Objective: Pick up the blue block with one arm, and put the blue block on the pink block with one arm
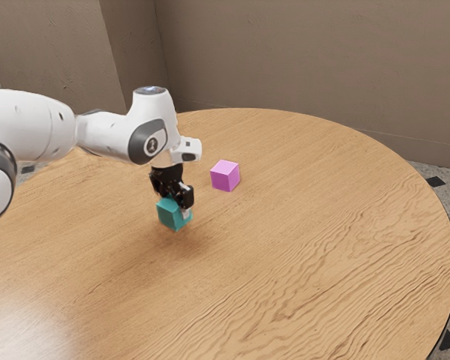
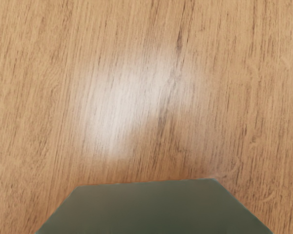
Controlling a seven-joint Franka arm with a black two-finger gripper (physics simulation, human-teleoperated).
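Blue block (image 1: 170, 216), teal in this light, hangs pinched between my gripper's (image 1: 177, 204) jaws, clear of the table (image 1: 322, 247). I judge the pick done and the carry in hand. Next I must cross to the nearby pink block (image 1: 225, 175), centre above it, then lower.

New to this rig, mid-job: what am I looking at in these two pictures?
It is one white robot arm with a black two-finger gripper, in a simulation. The exterior view is from a camera at the arm's side; the wrist view is from a camera on the hand, looking down. A round wooden table carries a pink block. The gripper is shut on the blue block, held just above the table; in the wrist view it shows dark, just under the hand.
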